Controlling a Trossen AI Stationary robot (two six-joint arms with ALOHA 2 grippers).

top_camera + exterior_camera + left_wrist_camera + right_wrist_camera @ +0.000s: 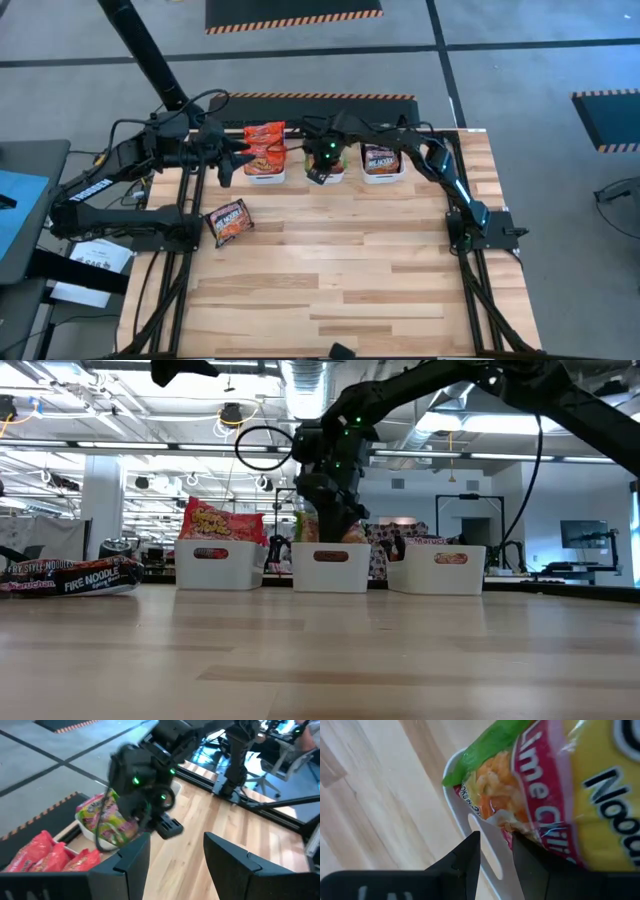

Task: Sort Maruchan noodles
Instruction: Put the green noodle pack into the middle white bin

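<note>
**Right end effector at the middle bin**

The right end effector [322, 172] hung over the middle bin [331, 566], released, fingers straddling its wall beside a green-yellow packet [560, 790]. The left end effector [226, 160] waited released near the red packets [265, 142] (left bin). One black packet [228, 222] lay on the desk [340, 270].

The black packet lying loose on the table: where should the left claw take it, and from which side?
Black packet lies flat and slightly skewed on the table, clear of the bins. Probably best to drop the left claw straight down over it and pinch across its short width or a crimped end. The right claw is busy at the middle bin.
</note>
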